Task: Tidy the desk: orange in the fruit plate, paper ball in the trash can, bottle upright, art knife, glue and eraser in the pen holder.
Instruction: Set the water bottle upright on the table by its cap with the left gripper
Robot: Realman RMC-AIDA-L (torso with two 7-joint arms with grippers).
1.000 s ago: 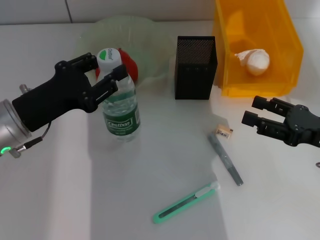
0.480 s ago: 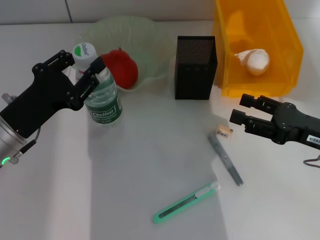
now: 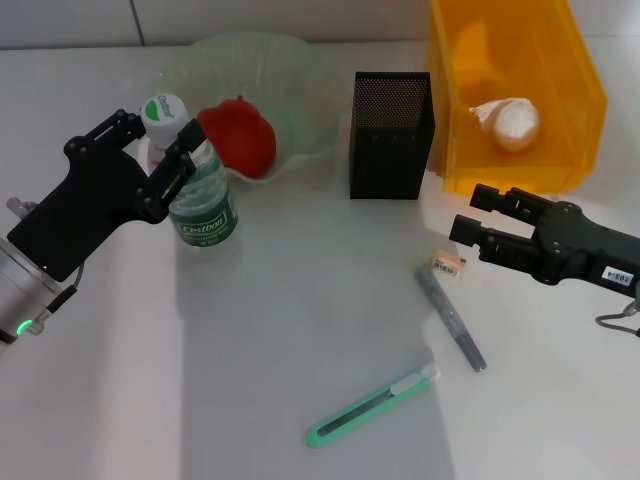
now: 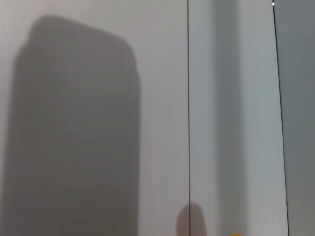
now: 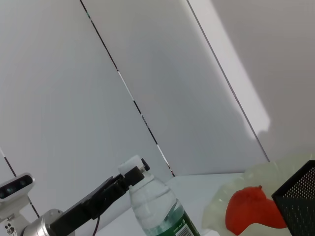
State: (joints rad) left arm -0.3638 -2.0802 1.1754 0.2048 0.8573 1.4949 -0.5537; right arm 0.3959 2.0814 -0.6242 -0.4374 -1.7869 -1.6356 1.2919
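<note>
Since half a second ago the bottle (image 3: 197,180) has barely shifted, while the right pincer (image 3: 470,229) has crept slightly further left toward the eraser.

Bottle: upright on the surface (image 3: 300,330), white cap uppermost, clamped between the fingers of the left pincer (image 3: 150,150), which is closed on its upper body. It stands just beside the pale green fruit plate (image 3: 300,80), which holds the red-orange fruit (image 3: 240,135).

Right pincer: fingers spread, gripping nothing, hovering just right of the eraser (image 3: 449,265). The eraser lies touching or nearly touching the top end of the grey glue stick (image 3: 451,318). The green art knife (image 3: 371,404) lies apart, nearer the front edge.

Black mesh pen holder (image 3: 391,135) stands upright behind these items, with the yellow trash can (image 3: 510,90) just beside it on the right; the paper ball (image 3: 510,122) is inside.

Surface: white, with open room across the centre and front left. Wrist views show pale wall panels with dark seams.
</note>
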